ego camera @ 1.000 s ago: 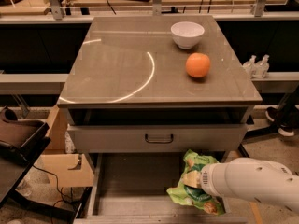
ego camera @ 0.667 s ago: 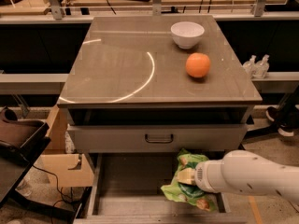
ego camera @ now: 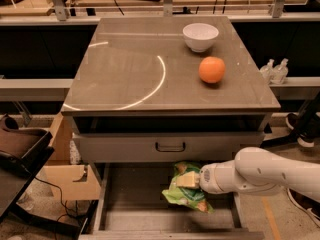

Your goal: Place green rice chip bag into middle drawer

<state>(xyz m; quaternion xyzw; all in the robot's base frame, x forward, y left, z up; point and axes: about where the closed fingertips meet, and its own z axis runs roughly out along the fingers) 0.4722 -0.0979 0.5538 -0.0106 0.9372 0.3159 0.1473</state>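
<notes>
Camera view: the pincer (ego camera: 191, 180) reaches in from the right, below the shut upper drawer front (ego camera: 125, 146), pinched on the upper part of the green rice chip bag (ego camera: 184, 194). The bag hangs over the right half of the open middle drawer (ego camera: 132, 196); whether its lower edge touches the floor I cannot tell. Step in hand is the placing itself, judged near done. The next move calls for lowering until the bag rests, spreading the pincer, then backing out clear of the front above. On the surface (ego camera: 130, 69) sit a white bowl (ego camera: 200, 36) and an orange (ego camera: 212, 69), well apart from this.
</notes>
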